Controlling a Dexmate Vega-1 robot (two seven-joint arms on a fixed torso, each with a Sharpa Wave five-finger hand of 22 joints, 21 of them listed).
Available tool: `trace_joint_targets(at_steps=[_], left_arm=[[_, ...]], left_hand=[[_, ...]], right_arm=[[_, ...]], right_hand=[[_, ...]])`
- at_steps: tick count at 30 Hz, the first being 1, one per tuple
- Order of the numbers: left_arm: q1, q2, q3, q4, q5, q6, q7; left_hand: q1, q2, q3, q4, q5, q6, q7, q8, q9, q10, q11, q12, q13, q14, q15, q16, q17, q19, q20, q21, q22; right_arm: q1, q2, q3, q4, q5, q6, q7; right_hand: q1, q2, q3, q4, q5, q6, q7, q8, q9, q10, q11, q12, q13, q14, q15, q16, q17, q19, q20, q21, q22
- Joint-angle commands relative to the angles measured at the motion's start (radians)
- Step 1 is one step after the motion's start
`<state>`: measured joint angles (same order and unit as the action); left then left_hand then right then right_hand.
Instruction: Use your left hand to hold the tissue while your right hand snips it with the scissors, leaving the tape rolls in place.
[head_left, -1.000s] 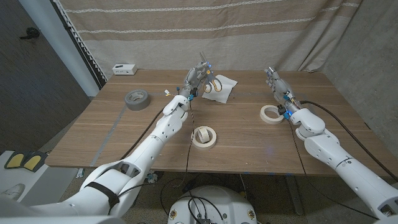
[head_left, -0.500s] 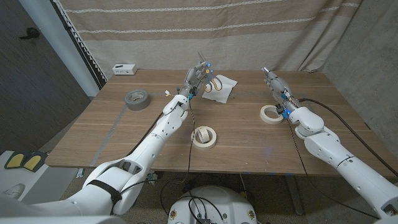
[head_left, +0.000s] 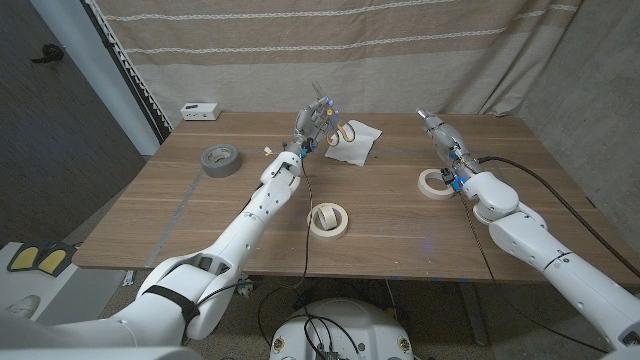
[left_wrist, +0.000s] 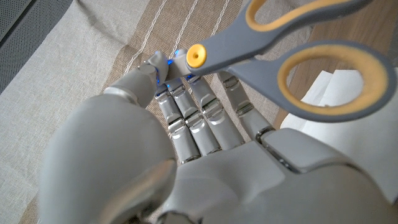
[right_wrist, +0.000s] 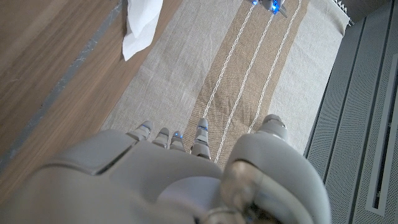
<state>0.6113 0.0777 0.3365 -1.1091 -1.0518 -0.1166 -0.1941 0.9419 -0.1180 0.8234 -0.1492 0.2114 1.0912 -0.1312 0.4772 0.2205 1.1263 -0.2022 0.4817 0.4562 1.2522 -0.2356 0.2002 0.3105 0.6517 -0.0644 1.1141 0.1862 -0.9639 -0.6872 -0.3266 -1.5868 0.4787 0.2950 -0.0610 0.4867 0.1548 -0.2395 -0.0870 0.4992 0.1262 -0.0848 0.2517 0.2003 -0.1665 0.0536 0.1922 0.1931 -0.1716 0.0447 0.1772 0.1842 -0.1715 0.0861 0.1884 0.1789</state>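
From the head view, your left hand (head_left: 314, 122) is raised over the far middle of the counter (head_left: 380, 215) and holds the scissors (head_left: 338, 134), whose yellow-lined handles hang toward the tissue (head_left: 358, 142) lying just beyond. Your right hand (head_left: 441, 132) stands to the right, fingers stretched out with nothing in them, close to a cream tape roll (head_left: 434, 183). Another cream tape roll (head_left: 328, 219) lies near the front middle, and a grey tape roll (head_left: 220, 159) sits at the left.

From the left wrist, your fingers (left_wrist: 186, 118) reach straight up, pinching the scissors (left_wrist: 292, 53) near the yellow pivot; the tissue (left_wrist: 323, 106) shows beside the handles.

From the right wrist, your hand (right_wrist: 180, 177) shows its palm, fingers extended and empty, with the tissue (right_wrist: 140, 25) lying ahead on the counter (right_wrist: 43, 68).
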Motion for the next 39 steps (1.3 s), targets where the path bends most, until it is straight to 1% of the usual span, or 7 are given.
trace_joint_targets(at_steps=[1,7,14,20,22,27,39], left_arm=[[-0.026,-0.018,-0.031,0.055,-0.06,0.05,-0.056],[-0.034,-0.028,-0.04,0.072,-0.075,0.067,-0.072],[-0.033,-0.04,-0.05,0.072,-0.088,0.079,-0.057],[-0.031,-0.055,-0.058,0.072,-0.091,0.071,-0.024],[-0.032,-0.064,-0.065,0.076,-0.103,0.079,-0.014],[-0.04,-0.076,-0.075,0.092,-0.121,0.091,-0.015],[-0.054,-0.095,-0.088,0.121,-0.134,0.098,-0.024]], left_hand=[[-0.001,0.007,0.02,0.01,0.001,0.005,-0.002,0.0,0.004,0.01,-0.005,0.005,0.003,0.0,-0.001,0.004,0.001,-0.006,-0.104,0.004,-0.001],[-0.002,0.006,0.02,0.01,0.001,0.005,-0.004,-0.001,0.002,0.011,-0.004,0.006,0.003,0.0,-0.002,0.005,0.001,-0.008,-0.103,0.004,-0.001],[-0.003,0.006,0.02,0.01,0.001,0.009,-0.005,-0.001,0.002,0.01,-0.004,0.005,0.002,0.0,-0.001,0.006,0.001,-0.009,-0.103,0.004,-0.001],[-0.004,0.006,0.02,0.011,0.001,0.009,-0.006,-0.003,0.0,0.009,-0.004,0.005,0.001,-0.001,-0.002,0.006,0.0,-0.01,-0.103,0.004,-0.001],[-0.005,0.006,0.02,0.011,0.001,0.011,-0.007,-0.003,0.0,0.01,-0.004,0.005,0.001,-0.001,-0.001,0.006,0.0,-0.01,-0.102,0.004,-0.001],[-0.004,0.006,0.021,0.01,0.001,0.012,-0.007,-0.003,0.0,0.009,-0.004,0.004,-0.001,-0.002,-0.001,0.006,0.0,-0.011,-0.104,0.004,-0.001],[-0.004,0.006,0.021,0.01,0.001,0.011,-0.006,-0.004,0.001,0.011,-0.004,0.005,-0.001,-0.001,-0.002,0.007,0.0,-0.012,-0.103,0.006,0.0]], right_arm=[[-0.012,0.006,-0.004,-0.03,-0.043,-0.005,-0.048],[-0.018,0.026,-0.004,-0.03,-0.069,0.019,-0.081],[-0.02,0.018,-0.007,-0.046,-0.076,-0.001,-0.079],[-0.037,0.002,-0.006,-0.109,-0.112,-0.053,-0.124],[-0.043,0.017,-0.007,-0.111,-0.142,-0.025,-0.154],[-0.056,0.035,-0.005,-0.124,-0.189,-0.009,-0.203],[-0.061,0.049,-0.014,-0.128,-0.222,-0.003,-0.213]], right_hand=[[0.02,0.003,0.007,-0.005,0.005,0.016,0.0,0.008,0.004,-0.123,-0.009,0.007,0.004,-0.119,-0.004,0.006,0.001,-0.05,0.006,0.004,0.005],[0.05,0.004,0.02,-0.019,0.01,0.045,0.016,0.018,0.005,-0.079,-0.02,0.028,0.004,-0.092,-0.018,0.017,0.0,-0.035,0.003,0.011,0.005],[0.059,0.004,0.023,-0.022,0.012,0.051,0.016,0.02,0.005,-0.075,-0.018,0.03,0.004,-0.088,-0.023,0.017,0.0,-0.032,0.003,0.013,0.005],[0.064,0.005,0.026,-0.024,0.013,0.051,0.019,0.019,0.005,-0.074,-0.017,0.031,0.004,-0.088,-0.02,0.017,0.0,-0.031,0.005,0.013,0.005],[0.068,0.006,0.028,-0.025,0.014,0.059,0.02,0.022,0.006,-0.068,-0.019,0.033,0.004,-0.086,-0.019,0.017,0.0,-0.028,0.006,0.014,0.004],[0.102,0.009,0.044,-0.035,0.02,0.126,0.015,0.044,0.006,-0.023,-0.043,0.049,0.003,-0.043,-0.042,0.026,-0.001,0.01,-0.001,0.025,0.004],[0.121,0.01,0.053,-0.04,0.025,0.152,0.011,0.051,0.007,-0.011,-0.053,0.052,0.002,-0.038,-0.047,0.023,-0.001,0.013,-0.001,0.023,0.003]])
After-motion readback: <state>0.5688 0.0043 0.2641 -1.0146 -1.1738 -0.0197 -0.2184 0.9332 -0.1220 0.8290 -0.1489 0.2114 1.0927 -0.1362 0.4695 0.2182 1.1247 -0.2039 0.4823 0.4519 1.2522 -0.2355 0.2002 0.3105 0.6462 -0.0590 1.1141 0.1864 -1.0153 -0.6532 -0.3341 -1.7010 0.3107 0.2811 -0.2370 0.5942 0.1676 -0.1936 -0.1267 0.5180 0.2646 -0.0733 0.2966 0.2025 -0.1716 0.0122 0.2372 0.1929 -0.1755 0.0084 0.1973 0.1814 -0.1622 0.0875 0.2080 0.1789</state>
